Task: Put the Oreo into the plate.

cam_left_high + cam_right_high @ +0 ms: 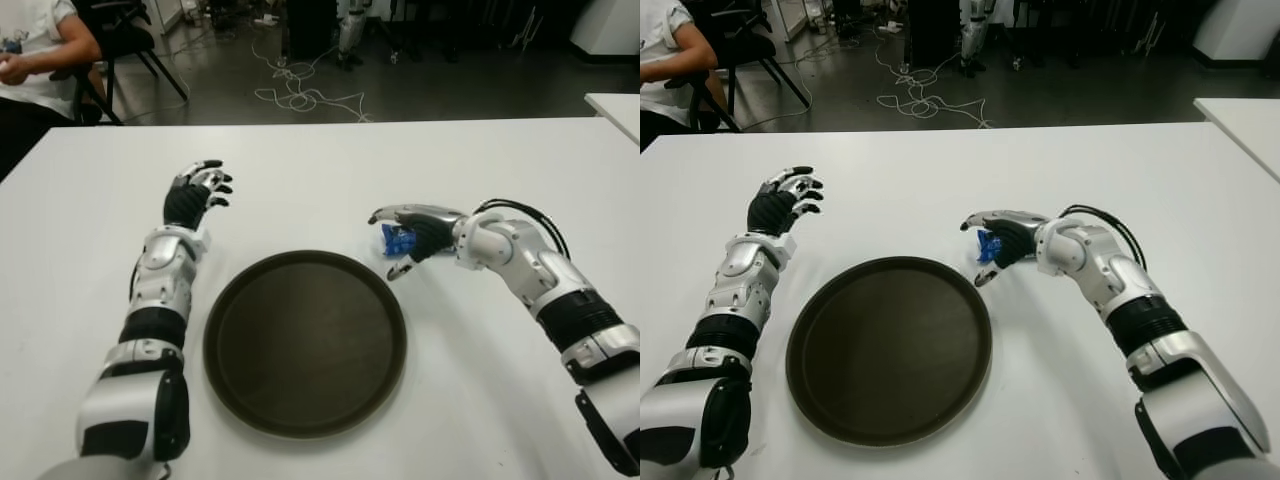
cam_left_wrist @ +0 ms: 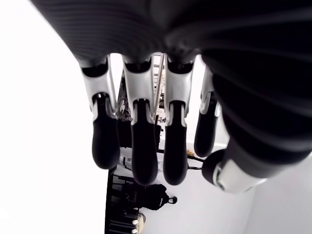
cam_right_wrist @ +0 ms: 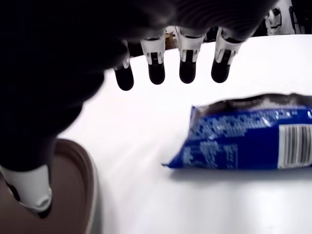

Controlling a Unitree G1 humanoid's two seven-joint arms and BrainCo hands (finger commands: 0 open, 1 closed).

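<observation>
The Oreo (image 1: 396,240) is a small blue packet lying flat on the white table (image 1: 300,180), just past the upper right rim of the round dark plate (image 1: 305,340). My right hand (image 1: 973,252) arches over the packet with its fingers spread and its thumb by the plate's rim. In the right wrist view the Oreo (image 3: 248,139) lies on the table under the palm, and the fingertips (image 3: 187,70) stay clear of it. My left hand (image 1: 200,190) shows off the plate's upper left, fingers loosely extended and holding nothing.
A person (image 1: 30,60) sits on a chair beyond the table's far left corner. Cables (image 1: 300,95) lie on the dark floor behind the table. A second white table (image 1: 615,105) shows at the far right.
</observation>
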